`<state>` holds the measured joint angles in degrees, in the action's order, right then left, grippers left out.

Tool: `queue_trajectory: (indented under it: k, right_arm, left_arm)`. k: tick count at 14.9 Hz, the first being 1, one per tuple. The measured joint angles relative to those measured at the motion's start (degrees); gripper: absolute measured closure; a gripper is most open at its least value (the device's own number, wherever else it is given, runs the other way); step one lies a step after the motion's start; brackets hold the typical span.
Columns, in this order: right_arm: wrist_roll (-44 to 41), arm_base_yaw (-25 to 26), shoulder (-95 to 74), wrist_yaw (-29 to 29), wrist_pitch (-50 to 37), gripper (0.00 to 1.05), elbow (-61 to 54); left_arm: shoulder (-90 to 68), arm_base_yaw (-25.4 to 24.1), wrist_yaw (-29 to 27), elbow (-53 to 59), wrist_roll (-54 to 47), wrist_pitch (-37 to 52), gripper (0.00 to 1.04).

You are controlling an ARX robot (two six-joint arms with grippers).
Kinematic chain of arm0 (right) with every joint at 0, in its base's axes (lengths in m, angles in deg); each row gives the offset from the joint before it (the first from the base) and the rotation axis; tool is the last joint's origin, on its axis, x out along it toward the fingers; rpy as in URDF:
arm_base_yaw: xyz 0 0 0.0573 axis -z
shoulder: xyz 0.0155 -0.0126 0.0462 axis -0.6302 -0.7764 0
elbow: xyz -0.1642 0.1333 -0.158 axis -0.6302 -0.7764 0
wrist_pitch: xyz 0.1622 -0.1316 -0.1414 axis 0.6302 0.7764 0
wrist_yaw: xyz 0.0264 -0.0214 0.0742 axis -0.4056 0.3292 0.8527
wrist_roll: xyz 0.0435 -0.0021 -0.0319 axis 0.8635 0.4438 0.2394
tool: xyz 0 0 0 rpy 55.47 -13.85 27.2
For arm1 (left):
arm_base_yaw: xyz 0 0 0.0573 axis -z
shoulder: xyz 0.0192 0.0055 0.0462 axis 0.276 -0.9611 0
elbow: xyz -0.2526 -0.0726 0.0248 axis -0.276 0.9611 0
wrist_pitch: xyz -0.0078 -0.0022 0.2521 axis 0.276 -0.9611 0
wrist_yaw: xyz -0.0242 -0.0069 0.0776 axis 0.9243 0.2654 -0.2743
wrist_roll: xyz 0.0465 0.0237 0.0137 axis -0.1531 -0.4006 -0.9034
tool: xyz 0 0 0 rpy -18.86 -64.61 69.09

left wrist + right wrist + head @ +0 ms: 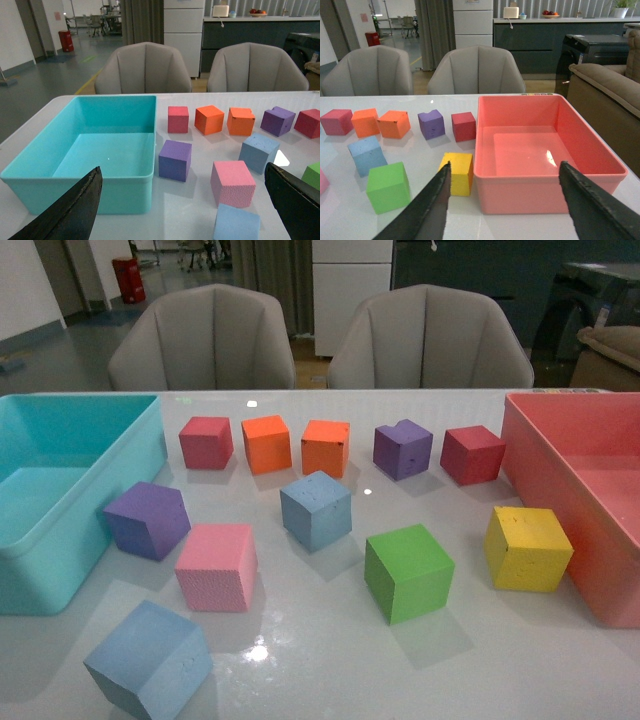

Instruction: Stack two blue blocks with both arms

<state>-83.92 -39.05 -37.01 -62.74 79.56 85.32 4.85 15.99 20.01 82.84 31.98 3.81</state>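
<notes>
One pale blue block point(316, 510) sits near the middle of the table; it also shows in the left wrist view point(258, 151) and the right wrist view point(367, 155). The other blue block point(150, 660) lies at the near left edge, seen low in the left wrist view point(236, 225). Neither arm shows in the front view. My left gripper point(185, 220) is open and empty, held above the near left of the table, with the near blue block lower down on the table. My right gripper point(505, 210) is open and empty, in front of the red bin.
A turquoise bin point(45, 575) stands at the left and a red bin point(560, 470) at the right. Red point(206, 442), two orange point(267, 444), purple point(402, 449) and dark red point(471, 454) cubes line the back. Purple point(147, 520), pink point(217, 566), green point(408, 572) and yellow point(527, 548) cubes lie nearer.
</notes>
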Motion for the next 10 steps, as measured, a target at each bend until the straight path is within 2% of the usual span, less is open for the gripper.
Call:
queue_trajectory:
  k: [3, 4, 5, 7, 10]
  right_arm:
    - [0.00, 0.00, 0.00, 0.00, 0.00, 0.06, 0.00]
    - [0.00, 0.00, 0.00, 0.07, -0.04, 0.07, 0.00]
    - [0.02, 0.00, 0.00, 0.00, 0.00, 0.07, 0.00]
    - [0.00, 0.00, 0.00, 0.02, -0.02, 0.06, 0.00]
    - [0.00, 0.00, 0.00, 0.02, -0.02, 0.06, 0.00]
  left_arm:
    - [-0.39, -0.28, 0.94, -0.39, 0.17, -2.05, 0.07]
    - [-6.45, -2.91, 8.02, -5.11, 0.96, -12.90, 0.07]
    - [-11.65, -2.75, 10.36, -8.72, 2.01, -16.74, 0.07]
    - [-18.16, -1.57, 12.41, -10.93, 2.43, -8.17, 0.07]
    - [-44.06, 1.86, 11.63, -15.21, 2.60, 11.13, 0.07]
